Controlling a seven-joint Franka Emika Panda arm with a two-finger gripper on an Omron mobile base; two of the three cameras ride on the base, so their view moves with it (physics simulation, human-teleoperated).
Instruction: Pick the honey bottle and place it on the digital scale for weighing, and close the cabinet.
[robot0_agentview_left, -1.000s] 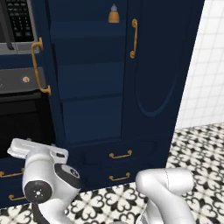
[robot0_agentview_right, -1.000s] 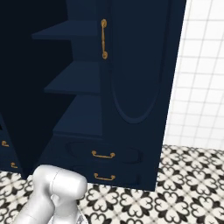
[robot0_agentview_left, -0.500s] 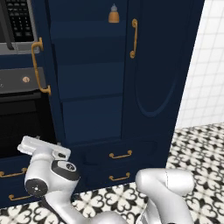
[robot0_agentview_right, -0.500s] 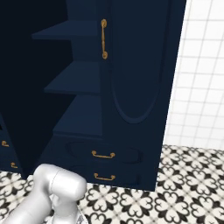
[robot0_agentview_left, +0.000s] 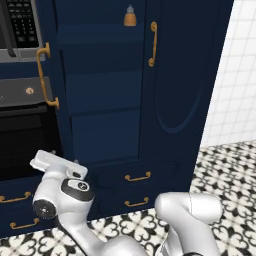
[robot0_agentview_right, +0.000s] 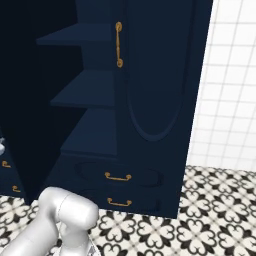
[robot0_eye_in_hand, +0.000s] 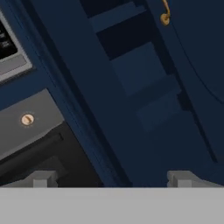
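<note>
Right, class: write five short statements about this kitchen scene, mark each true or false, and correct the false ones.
1. The cabinet stands open, its inner shelves showing. True.
2. An orange bottle with a grey pointed cap sits on an upper shelf. True.
3. The hand grips that bottle. False: the hand is open and holds nothing, with its fingers apart in the hand view.
4. The floor is plain white tile. False: it is patterned black and white; the plain white tiles are on the wall.
5. The cabinet has two drawers with brass handles below its shelves. True.
</note>
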